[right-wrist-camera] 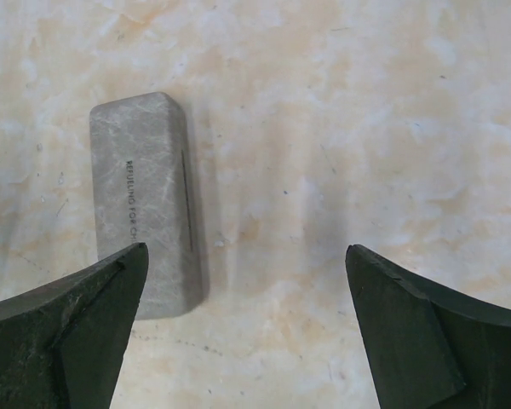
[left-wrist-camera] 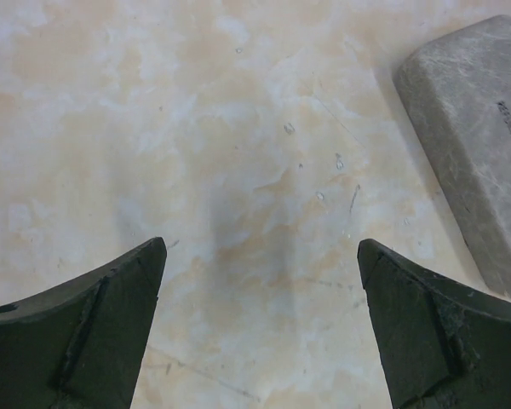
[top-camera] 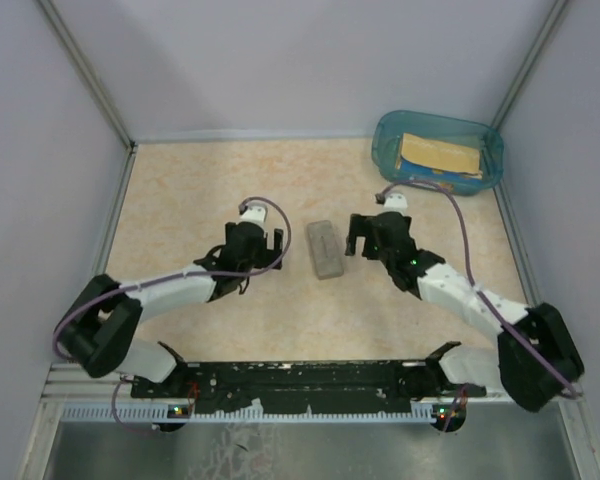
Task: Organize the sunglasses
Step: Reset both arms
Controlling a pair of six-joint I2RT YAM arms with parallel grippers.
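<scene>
The sunglasses show in no view. A grey rectangular case [top-camera: 325, 248] lies shut on the table between the two arms. My left gripper [top-camera: 267, 240] hovers just left of it, open, with only bare table between its fingers; in the left wrist view the case [left-wrist-camera: 481, 145] sits off to the right of the gripper [left-wrist-camera: 262, 247]. My right gripper [top-camera: 359, 235] hovers just right of the case, also open and empty. In the right wrist view the case [right-wrist-camera: 145, 204] lies beside the left fingertip of the gripper [right-wrist-camera: 247, 250].
A blue translucent bin [top-camera: 385, 150] stands at the back right corner, holding a flat yellow-orange item [top-camera: 438, 155]. Pale walls close the table on the left, back and right. The arm bases sit along the near edge.
</scene>
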